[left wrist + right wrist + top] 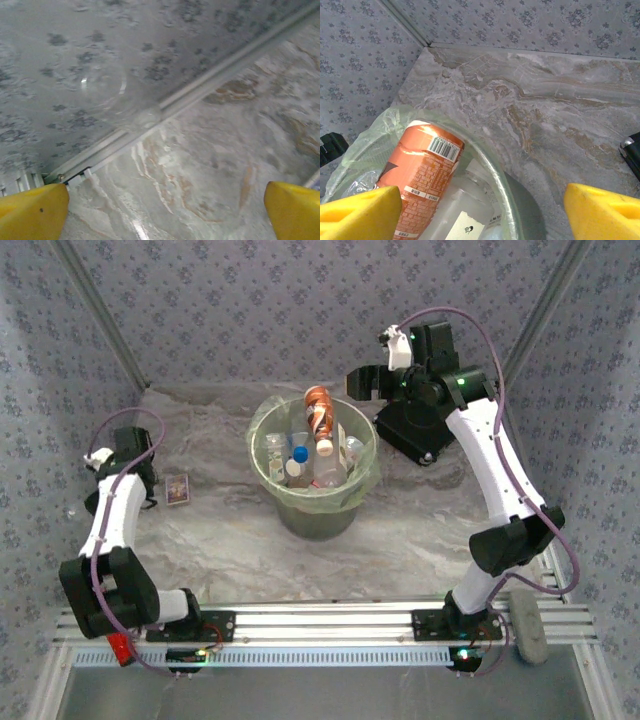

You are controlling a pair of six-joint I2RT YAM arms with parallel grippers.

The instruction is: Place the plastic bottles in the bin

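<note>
Plastic bottles (318,422) in bin (314,522); orange label (422,172) bears barcode (443,146); both jaws wide, empty.

One round grey bin with a pale-green translucent liner (315,515). Clear plastic bottles (320,418) jumbled inside: one orange-labelled, at least four more, exact count unclear. One flat black box (412,432). One small patterned card (177,488).

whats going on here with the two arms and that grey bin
The job here is dropping plastic bottles into the grey bin, which stands in the middle of the table. The bin is packed with them, and an orange-labelled bottle sticks up above its rim. The right gripper hovers open and empty by the bin's far right rim. The left gripper is open and empty over the table's left side.
</note>
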